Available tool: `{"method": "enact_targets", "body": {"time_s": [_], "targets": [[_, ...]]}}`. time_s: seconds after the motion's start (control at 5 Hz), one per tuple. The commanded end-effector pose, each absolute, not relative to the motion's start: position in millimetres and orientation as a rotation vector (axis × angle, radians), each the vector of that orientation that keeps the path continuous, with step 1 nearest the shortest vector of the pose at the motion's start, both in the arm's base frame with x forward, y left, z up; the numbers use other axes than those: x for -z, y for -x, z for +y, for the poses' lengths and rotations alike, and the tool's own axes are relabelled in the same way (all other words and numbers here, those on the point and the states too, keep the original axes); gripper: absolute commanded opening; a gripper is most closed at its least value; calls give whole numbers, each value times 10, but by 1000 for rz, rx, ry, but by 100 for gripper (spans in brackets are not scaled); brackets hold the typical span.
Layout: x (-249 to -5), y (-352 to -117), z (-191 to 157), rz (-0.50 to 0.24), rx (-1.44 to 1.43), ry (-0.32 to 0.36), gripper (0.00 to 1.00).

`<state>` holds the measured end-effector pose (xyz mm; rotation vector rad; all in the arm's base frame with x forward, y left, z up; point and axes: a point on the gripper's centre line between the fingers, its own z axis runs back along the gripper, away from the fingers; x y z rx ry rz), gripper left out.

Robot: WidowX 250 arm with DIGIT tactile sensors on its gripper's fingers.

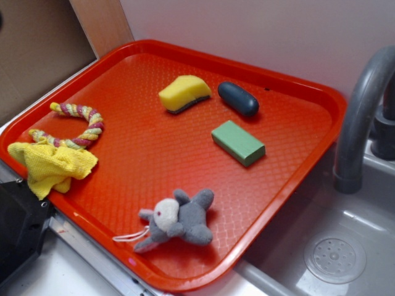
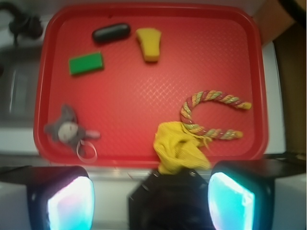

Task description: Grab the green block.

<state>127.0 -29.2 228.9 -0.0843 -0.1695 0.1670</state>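
The green block (image 1: pixel 238 142) lies flat on the red tray (image 1: pixel 142 154), right of its middle, with nothing touching it. The wrist view shows the green block (image 2: pixel 86 63) at the tray's (image 2: pixel 144 96) upper left, far from my gripper (image 2: pixel 151 199). My gripper is open: its two glowing pads (image 2: pixel 72 206) stand wide apart at the bottom of that view, off the tray's near edge, with nothing between them. No gripper shows in the exterior view.
On the tray also lie a yellow sponge (image 1: pixel 184 93), a dark oval capsule (image 1: pixel 238 98), a grey plush toy (image 1: pixel 177 219), a rope ring (image 1: pixel 77 126) and a yellow cloth (image 1: pixel 52 165) over the rim. A sink with a grey faucet (image 1: pixel 361 117) is right. A black body (image 1: pixel 18 228) sits by the cloth.
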Motion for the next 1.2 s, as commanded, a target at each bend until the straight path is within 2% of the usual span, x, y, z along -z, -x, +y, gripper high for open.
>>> {"method": "enact_targets", "body": {"time_s": [0.0,0.2,0.4,0.6,0.8,1.0], "targets": [[-1983,-1667,-546,-268,-664,88,100],[-1689,-2036,-770,-266,-884,72,100],[-1459,-2233,-930,-244,-1045,148,100],[-1293,-2256,-1168,-203,-1159,265,100],[-1107,-2372,-1274,-158,-1228,286,100],[-923,-2517,-1352,-127,-1268,256,100]]}}
